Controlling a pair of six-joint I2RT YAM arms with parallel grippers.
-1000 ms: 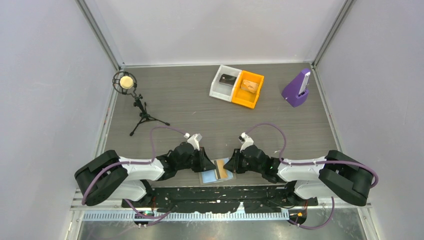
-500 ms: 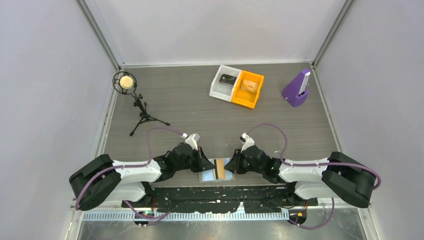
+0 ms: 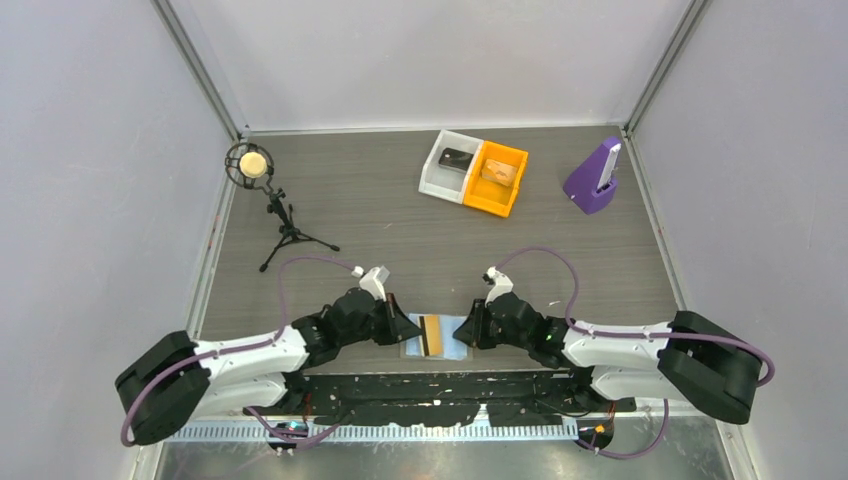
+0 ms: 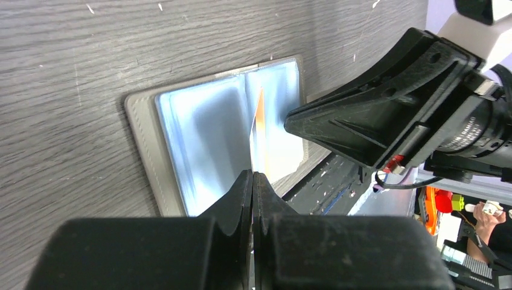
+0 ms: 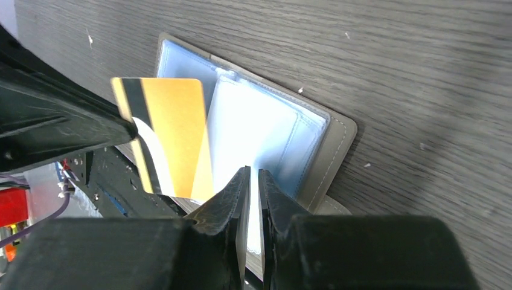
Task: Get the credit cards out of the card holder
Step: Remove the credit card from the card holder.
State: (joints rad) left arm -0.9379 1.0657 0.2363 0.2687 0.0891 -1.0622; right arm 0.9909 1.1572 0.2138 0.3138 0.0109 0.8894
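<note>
1. At the bench's [image 3: 400, 240] near edge, the card holder [image 3: 447, 340] lies open; my left pincer [image 3: 410, 328] clenches an orange card [image 5: 172, 136], and my right pincer [image 3: 470, 330] grips the holder's edge.
2. Best drawn leftward and level, holder pinned.
3. Bins [image 3: 432, 165] and microphone stand [image 3: 285, 225] sit far back; only my pincers crowd.

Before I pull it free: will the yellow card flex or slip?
Probably stiff: the card stands flat, held by one edge. It looks glossy, so it may slip in the left tool. Thin, so likely light.
</note>
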